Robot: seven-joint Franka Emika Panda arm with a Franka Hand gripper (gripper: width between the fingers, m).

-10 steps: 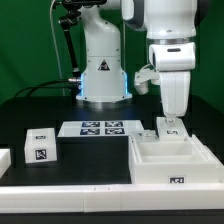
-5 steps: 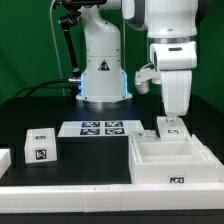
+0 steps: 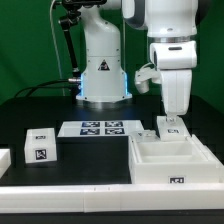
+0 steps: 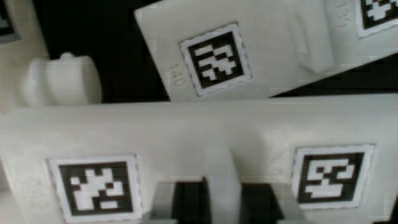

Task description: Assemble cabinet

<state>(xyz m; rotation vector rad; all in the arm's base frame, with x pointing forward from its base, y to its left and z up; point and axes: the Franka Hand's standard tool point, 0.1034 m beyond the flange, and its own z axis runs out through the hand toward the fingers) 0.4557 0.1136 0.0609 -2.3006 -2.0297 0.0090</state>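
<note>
Nearest you, a long white border rail (image 3: 90, 196) lies across the front of the black table (image 3: 20, 125). Just behind it, toward the exterior view's right, sits the cabinet body (image 3: 155, 176) — a large open white box with low walls and an inner divider, and one square tag on its front wall. Toward the exterior view's left, well apart from the box, a loose drawer block (image 3: 40, 148) rests on the table with tags on its top and front. Another white piece (image 3: 4, 158) is cut off at the frame edge. Behind the block lies the flat marker board (image 3: 100, 128).

At the far wall of the cabinet body a small tagged part (image 3: 170, 128) stands upright, and the gripper (image 3: 170, 119) hangs straight down over it. The fingertips seem to reach the part's top. The wrist view gives tagged white faces, very close and blurred, and the dark fingertips closed on a thin white ridge. Farthest back stands the arm's white base (image 3: 100, 70).

Judge these parts as hard moulded plastic — stiff, light, and smooth enough to slip. Take the drawer block squarely across two flat opposite sides. Take the cabinet body by a thin wall, and expect it to slide on the table if pushed.
</note>
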